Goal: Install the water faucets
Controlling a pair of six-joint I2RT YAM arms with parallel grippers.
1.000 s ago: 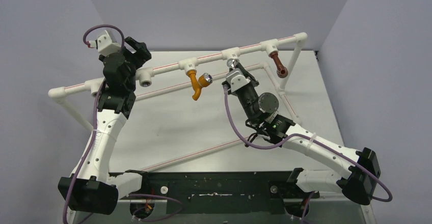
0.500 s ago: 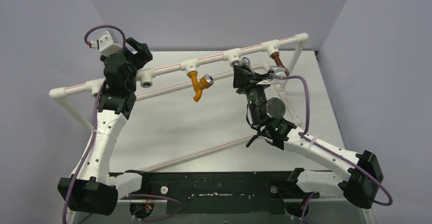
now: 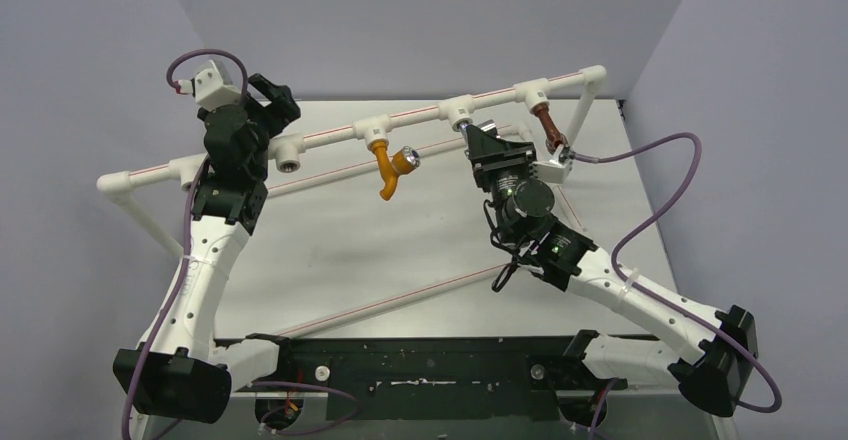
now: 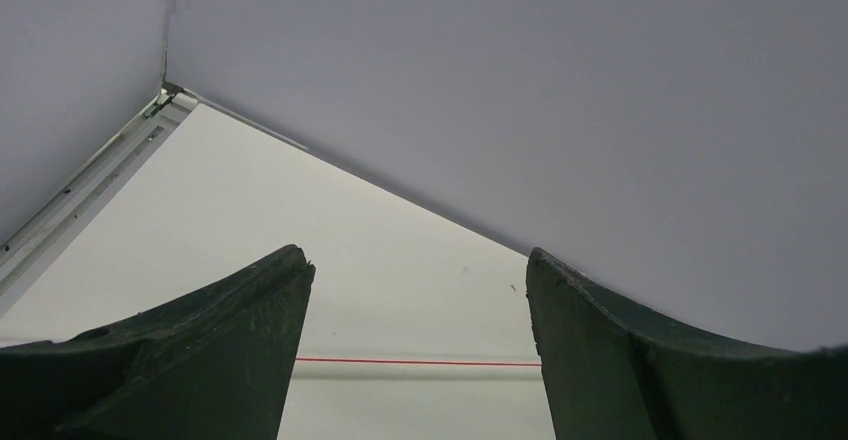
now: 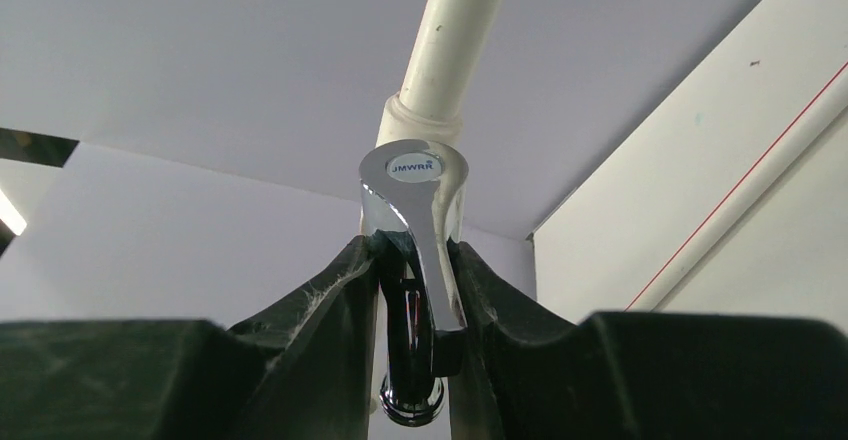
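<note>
A white pipe frame point(image 3: 330, 130) runs across the back of the table. An orange faucet with a chrome knob point(image 3: 388, 167) hangs from its middle-left tee. A brown faucet point(image 3: 546, 122) hangs from the right tee. My right gripper point(image 3: 481, 129) is shut on the shiny silver faucet point(image 5: 412, 220) at the centre tee; in the right wrist view the fingers point(image 5: 330, 300) clamp it below the white pipe point(image 5: 450, 30). My left gripper point(image 3: 275, 95) is open and empty, up beside the pipe's left part; its fingers point(image 4: 200, 350) frame a red-striped pipe point(image 4: 420, 365).
An open threaded socket point(image 3: 288, 164) sits on the left tee near my left arm. A lower red-striped pipe point(image 3: 400, 300) crosses the table diagonally. A purple cable point(image 3: 650, 200) loops out from my right wrist. Walls close in behind and on both sides.
My right wrist has rolled further round while holding the silver faucet at the centre tee; its cable has swung out to the right. The left arm has not moved.
</note>
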